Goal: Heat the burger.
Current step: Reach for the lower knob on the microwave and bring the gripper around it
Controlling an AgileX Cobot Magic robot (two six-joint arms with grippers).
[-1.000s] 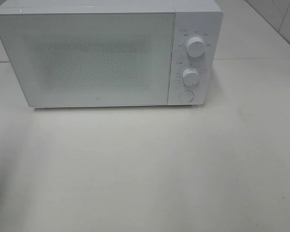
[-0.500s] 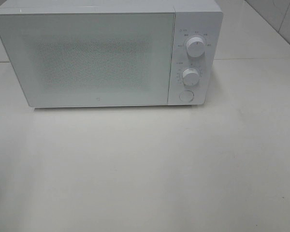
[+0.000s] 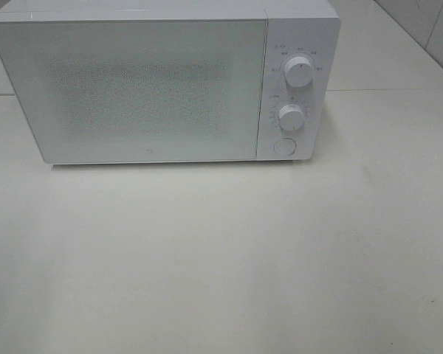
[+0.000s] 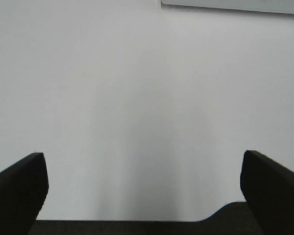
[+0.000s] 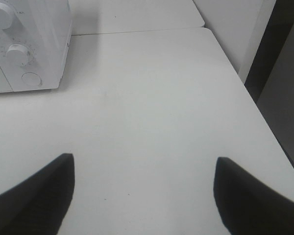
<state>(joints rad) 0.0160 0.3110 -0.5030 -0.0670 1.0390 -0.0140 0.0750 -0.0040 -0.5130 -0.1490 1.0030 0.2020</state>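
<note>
The burger is not in view in any frame. A white microwave (image 3: 162, 81) stands at the back of the white table, its door (image 3: 133, 88) shut. It has two round knobs (image 3: 297, 74) and a round button (image 3: 283, 146) on its right panel. Its corner also shows in the right wrist view (image 5: 29, 44). My left gripper (image 4: 142, 196) is open and empty over bare table. My right gripper (image 5: 144, 191) is open and empty over the table, to the right of the microwave. Neither gripper shows in the exterior high view.
The white table (image 3: 229, 251) stretches in front of the microwave. Its right edge (image 5: 245, 93) shows in the right wrist view, with a dark gap and a white wall beyond. A pale strip (image 4: 230, 5) lies at the far edge of the left wrist view.
</note>
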